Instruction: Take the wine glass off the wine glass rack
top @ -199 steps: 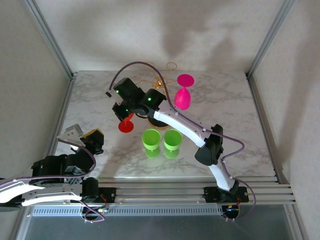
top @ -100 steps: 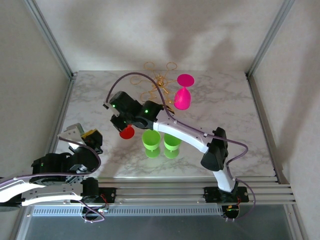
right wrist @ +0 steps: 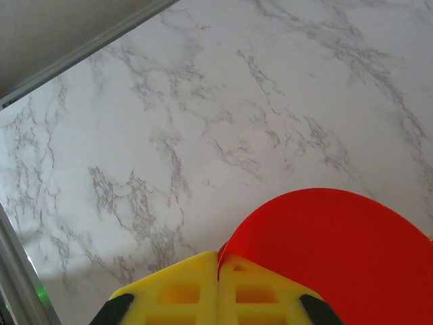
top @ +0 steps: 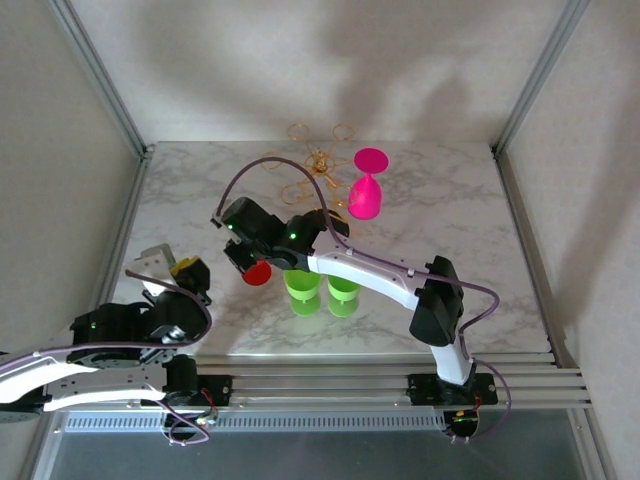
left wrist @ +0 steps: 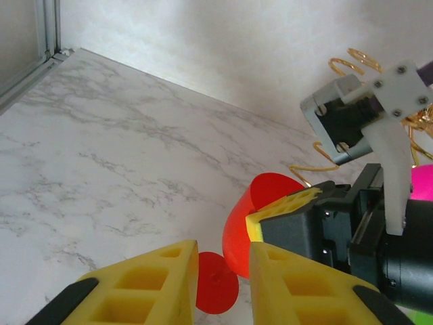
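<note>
"Right claw (top: 250, 262) clenched?"
"Yes. Its yellow fingers (right wrist: 176, 288) pinch the wall of the red wine glass (top: 257, 272). That glass is tilted over the marble table (top: 450, 200), off the rack (top: 318, 165), just left of two green cups (top: 302, 278)."
"And the left claw (left wrist: 223, 254)?"
"Parted a little, gripping nothing, high by the table's left side and facing the red wine glass."
"Anything at the rack?"
"A pink glass (top: 365, 195), just right of the gold wire loops."

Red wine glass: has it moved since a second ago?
Yes: the red wine glass has shifted toward the near edge, away from the gold rack.
</note>
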